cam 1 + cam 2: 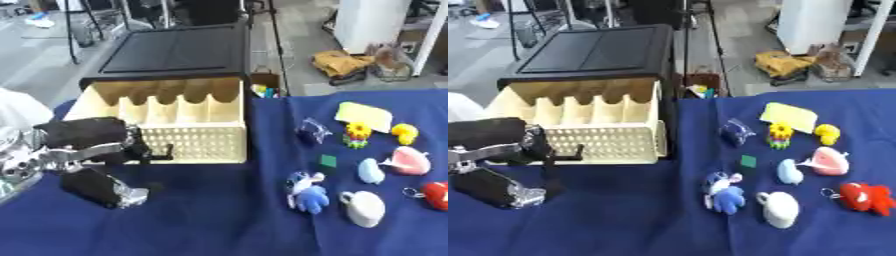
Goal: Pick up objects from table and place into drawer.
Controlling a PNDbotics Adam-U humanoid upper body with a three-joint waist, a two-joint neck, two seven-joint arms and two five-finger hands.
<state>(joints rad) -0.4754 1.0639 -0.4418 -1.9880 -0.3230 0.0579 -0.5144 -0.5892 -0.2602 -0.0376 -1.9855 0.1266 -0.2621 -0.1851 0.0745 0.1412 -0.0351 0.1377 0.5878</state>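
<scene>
We count one open drawer (188,137), one black cabinet (175,50), ten small items on blue cloth (219,225): one white cup (366,207), one yellow duck (404,133), one green cube (328,161), one blue-white plush (306,192).

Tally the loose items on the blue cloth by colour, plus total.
Blue: 3, clear-blue toy, pale blue piece, blue-and-white plush
Yellow: 3, pad, flower toy, duck
Green: 1, block
Pink: 1
White: 1, cup
Red: 1
Total: 10
</scene>
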